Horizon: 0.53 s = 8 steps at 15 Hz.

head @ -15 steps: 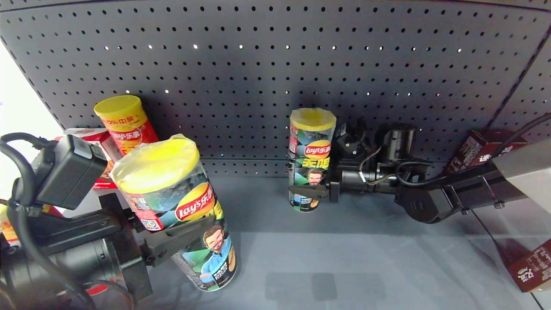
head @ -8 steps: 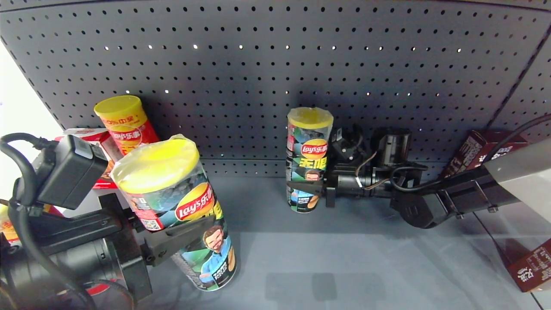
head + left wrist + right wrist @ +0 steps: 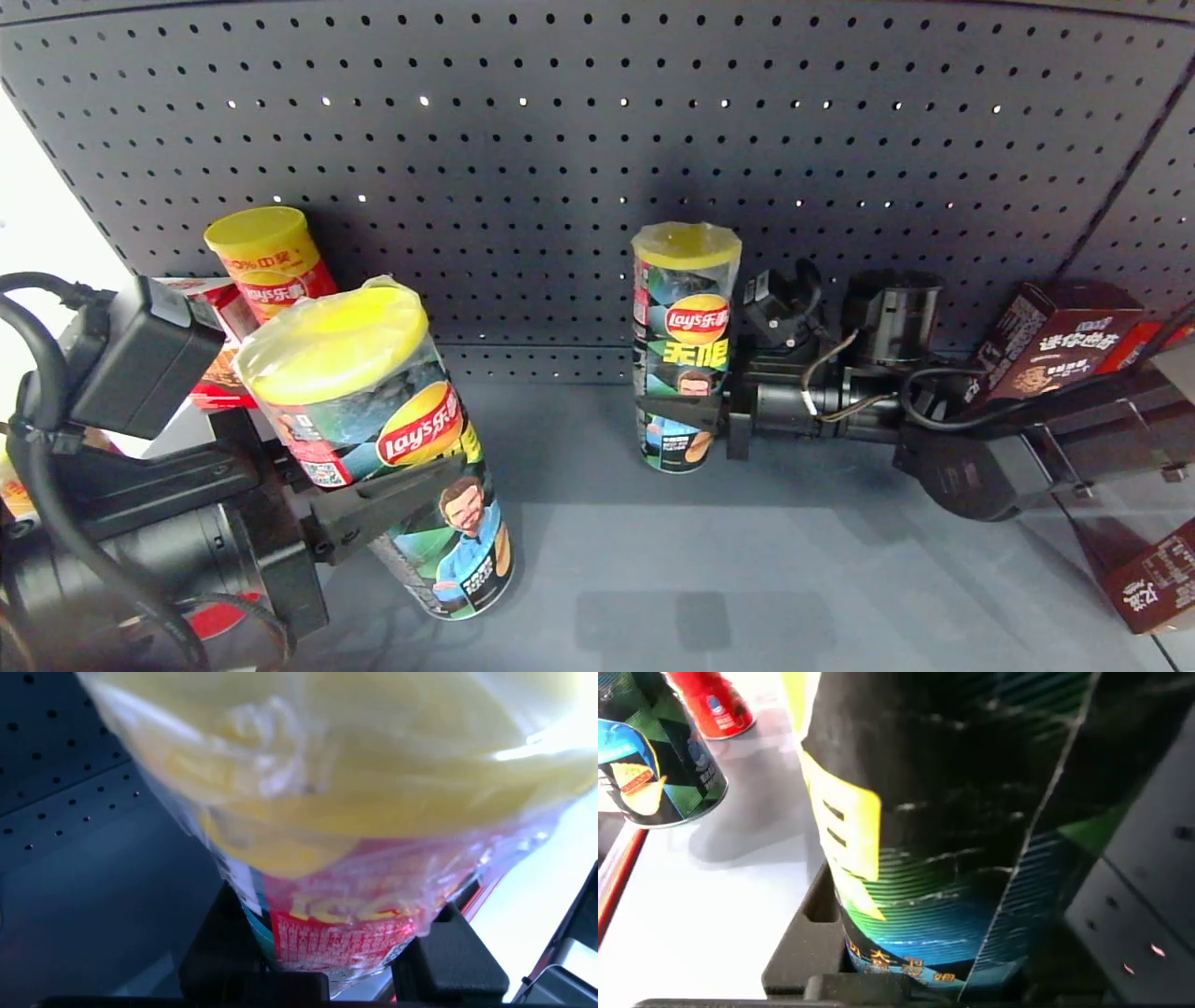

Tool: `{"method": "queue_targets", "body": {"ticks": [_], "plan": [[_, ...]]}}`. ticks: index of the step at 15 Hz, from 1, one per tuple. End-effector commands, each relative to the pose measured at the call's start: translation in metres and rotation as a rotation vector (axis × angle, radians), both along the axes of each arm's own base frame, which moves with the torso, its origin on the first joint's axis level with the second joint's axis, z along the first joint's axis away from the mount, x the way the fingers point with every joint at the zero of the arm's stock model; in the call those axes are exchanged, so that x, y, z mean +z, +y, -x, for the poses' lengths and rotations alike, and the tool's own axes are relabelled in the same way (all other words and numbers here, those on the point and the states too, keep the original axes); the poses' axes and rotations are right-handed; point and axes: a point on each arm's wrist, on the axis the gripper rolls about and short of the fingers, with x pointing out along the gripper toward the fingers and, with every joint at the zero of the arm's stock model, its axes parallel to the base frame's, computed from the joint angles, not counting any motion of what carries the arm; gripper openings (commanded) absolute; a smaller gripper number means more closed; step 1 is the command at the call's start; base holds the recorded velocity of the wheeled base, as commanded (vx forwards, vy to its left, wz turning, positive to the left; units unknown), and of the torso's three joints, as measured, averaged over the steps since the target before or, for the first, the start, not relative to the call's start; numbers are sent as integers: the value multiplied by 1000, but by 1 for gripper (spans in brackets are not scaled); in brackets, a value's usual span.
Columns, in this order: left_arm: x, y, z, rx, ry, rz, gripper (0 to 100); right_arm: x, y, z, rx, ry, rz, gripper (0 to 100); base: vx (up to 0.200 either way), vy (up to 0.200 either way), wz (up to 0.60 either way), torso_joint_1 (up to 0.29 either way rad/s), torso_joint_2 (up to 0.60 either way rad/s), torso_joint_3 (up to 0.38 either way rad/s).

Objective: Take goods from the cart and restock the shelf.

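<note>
Back panel (image 3: 597,140): dark grey pegboard with regular rows of small round holes, a scatter of them lit from behind as bright pinpoints. It meets a similarly perforated side panel (image 3: 1162,205) at the right rear corner of the shelf (image 3: 766,569). Shelf: flat matte grey board with soft shadows lying across it; bright white glare (image 3: 42,243) beyond its left edge.

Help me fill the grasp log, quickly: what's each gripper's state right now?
Left gripper: shut on the near chip can.
Right gripper: shut on the far chip can.
</note>
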Motion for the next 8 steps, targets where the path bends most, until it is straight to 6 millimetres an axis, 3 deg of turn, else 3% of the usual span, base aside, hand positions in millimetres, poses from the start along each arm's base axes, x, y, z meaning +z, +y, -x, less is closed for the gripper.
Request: {"method": "queue_targets", "body": {"ticks": [1,4,6,8], "plan": [[1,0,0,1,-3,1,0,14,-11,30,-26,-33,-16,0,0,0,0,0,0,0],[1,0,-1,0,-1,1,0,11,-11,62,-35,-26,-30,0,0,0,0,0,0,0],[1,-1,-1,1,-1,0,0,-2,-2,93,-33,-20,-55,0,0,0,0,0,0,0],[1,-1,-1,1,-2,-1,0,-16,4,106,-44,-2,-80,0,0,0,0,0,0,0]]}}
